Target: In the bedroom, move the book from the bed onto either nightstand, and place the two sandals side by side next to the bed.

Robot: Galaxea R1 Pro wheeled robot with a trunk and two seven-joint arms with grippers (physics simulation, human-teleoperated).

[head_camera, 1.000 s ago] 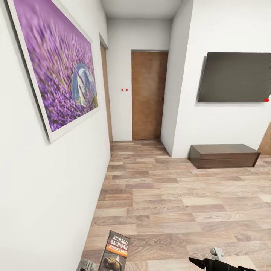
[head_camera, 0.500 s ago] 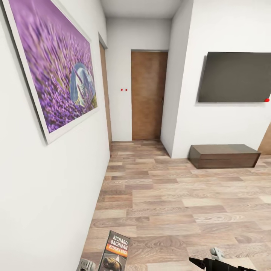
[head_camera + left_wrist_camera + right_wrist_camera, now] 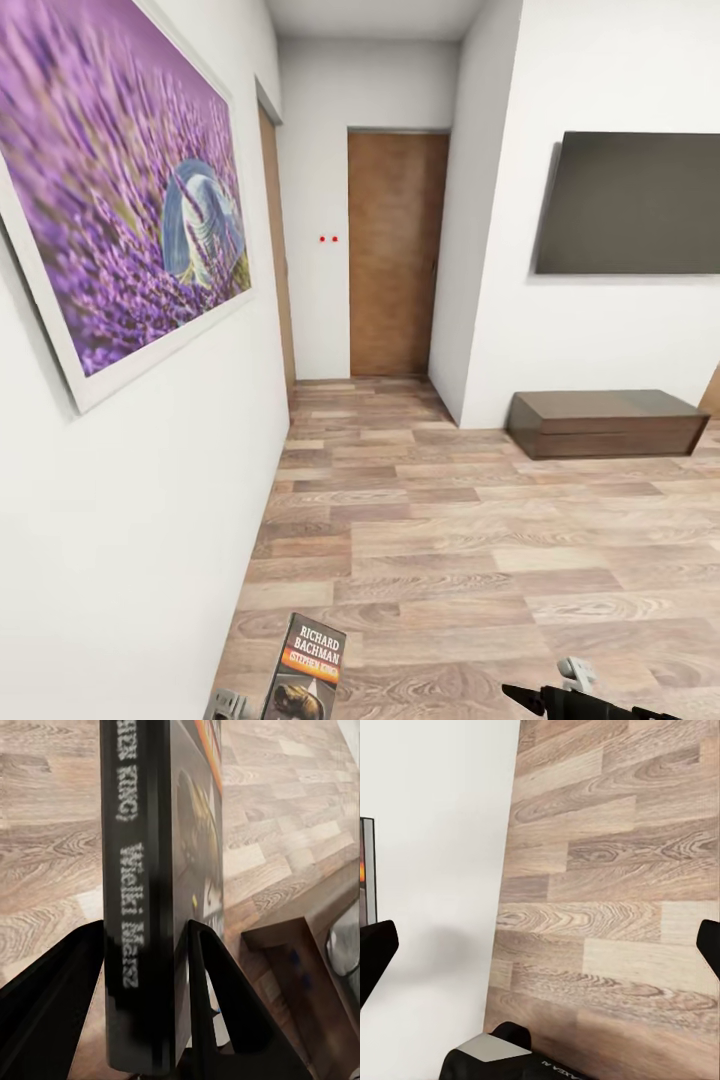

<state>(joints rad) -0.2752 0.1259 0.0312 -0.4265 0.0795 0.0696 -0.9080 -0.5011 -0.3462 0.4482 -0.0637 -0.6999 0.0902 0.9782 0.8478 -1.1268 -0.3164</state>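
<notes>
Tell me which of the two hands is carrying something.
The left hand: its black fingers clamp the spine of the thin dark paperback book with white Richard Bachman lettering, held upright. The right hand has fingers spread wide over wood-plank floor.

Head view down hallway, wrist views close over floor [image 3: 450, 560]

A furnished home interior is shown. Wood-plank flooring [image 3: 470, 560] covers the lower frame, bounded by plain white walls [image 3: 140, 520]. A large framed photograph of purple flowers [image 3: 120, 190] is hung at the upper left, a dark flat screen [image 3: 630, 205] is mounted at the right above a low dark cabinet [image 3: 605, 423], and a brown wooden door [image 3: 392, 255] is seen at centre.
</notes>
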